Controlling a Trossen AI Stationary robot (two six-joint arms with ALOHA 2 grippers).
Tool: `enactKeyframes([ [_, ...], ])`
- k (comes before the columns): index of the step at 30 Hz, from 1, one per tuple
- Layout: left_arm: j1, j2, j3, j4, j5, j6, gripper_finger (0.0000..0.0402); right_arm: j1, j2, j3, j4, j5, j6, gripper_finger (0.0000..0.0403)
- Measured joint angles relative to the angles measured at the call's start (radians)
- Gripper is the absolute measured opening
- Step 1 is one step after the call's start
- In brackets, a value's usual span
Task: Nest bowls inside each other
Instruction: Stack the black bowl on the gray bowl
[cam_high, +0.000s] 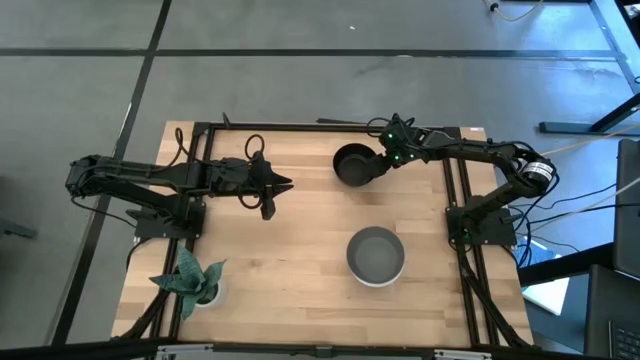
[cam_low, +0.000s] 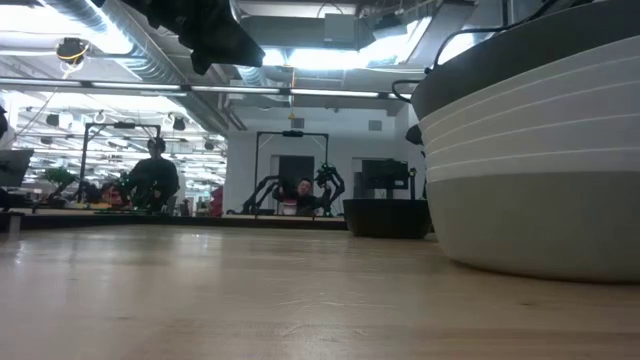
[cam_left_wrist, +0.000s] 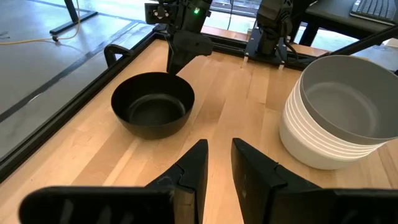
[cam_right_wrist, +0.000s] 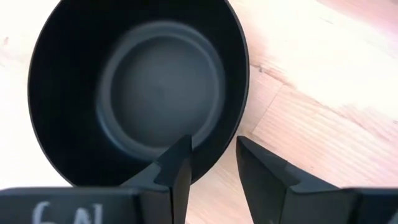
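Note:
A glossy black bowl (cam_high: 352, 165) (cam_left_wrist: 152, 102) (cam_right_wrist: 137, 81) stands alone on its base near the table's far edge. A stack of nested bowls (cam_high: 376, 256) (cam_left_wrist: 339, 118) (cam_low: 530, 150) stands nearer, right of centre: several white ones with a grey one on top. My right gripper (cam_high: 385, 158) (cam_right_wrist: 214, 165) is open at the black bowl's right rim, one finger over the inside and one outside. My left gripper (cam_high: 280, 186) (cam_left_wrist: 219, 163) hovers left of centre, slightly open and empty, pointing toward the bowls. No other bowl shows. My right gripper comes at the black bowl's right rim (cam_right_wrist: 217, 146) slanting from above, with the rim between its two fingers. I cannot tell whether either finger touches it. The bowl rests flat on the table.
A small green potted plant (cam_high: 195, 280) stands at the table's near left corner. Black frame rails (cam_high: 300, 127) run along the far edge and both sides. Bare wood (cam_high: 290, 260) lies between the plant and the stack. People show in the room beyond the table.

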Motion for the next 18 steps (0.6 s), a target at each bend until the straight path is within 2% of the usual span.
enactKeyframes([
  [11,0.0,0.0,0.0,0.0,0.0,0.0,0.0066,0.022,0.0,0.0,0.001,0.003,0.005,0.0127],
  [18,0.0,0.0,0.0,0.0,0.0,0.0,0.0066,0.041,0.049,0.0,0.01,0.006,0.016,0.0127],
])
